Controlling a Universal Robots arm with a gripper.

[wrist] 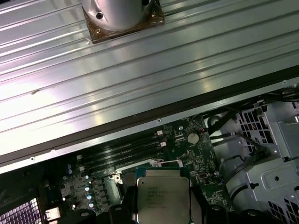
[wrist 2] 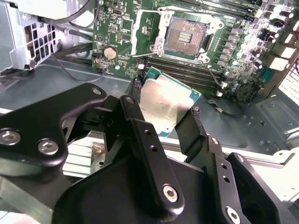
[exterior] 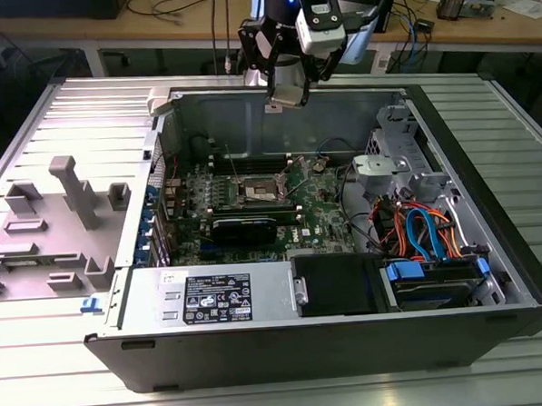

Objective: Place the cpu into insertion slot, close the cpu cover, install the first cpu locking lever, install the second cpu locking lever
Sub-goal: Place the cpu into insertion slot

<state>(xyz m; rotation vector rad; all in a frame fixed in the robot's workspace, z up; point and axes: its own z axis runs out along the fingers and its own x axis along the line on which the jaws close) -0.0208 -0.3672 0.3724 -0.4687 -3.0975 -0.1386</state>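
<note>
The black two-fingered gripper (wrist 2: 166,108) hangs over the far wall of the open dark-grey metal computer case (exterior: 491,246), which lies on its side on a ribbed silver-grey metal table (exterior: 281,398). Its jaws are pressed in on the small flat square cpu with a silvery-tan metal top (wrist: 162,198), one black finger (wrist 2: 133,109) on each of two opposite edges.

The cpu is up in the air, well apart from the green motherboard (exterior: 322,214) below it. Being square, it has no long axis to speak of. Its metal top faces the cameras in both wrist views, and in the second wrist view its free, green-rimmed edge is turned towards the board.

The square silver-framed insertion slot (wrist 2: 187,37) sits uncovered on the motherboard, its field of contacts bare. In the exterior view the slot lies near the middle of the board, just beyond a long black card (exterior: 245,228). The frame-like lid stands open. A round silver coin cell (wrist 2: 110,51) sits on the board beside the slot
</note>
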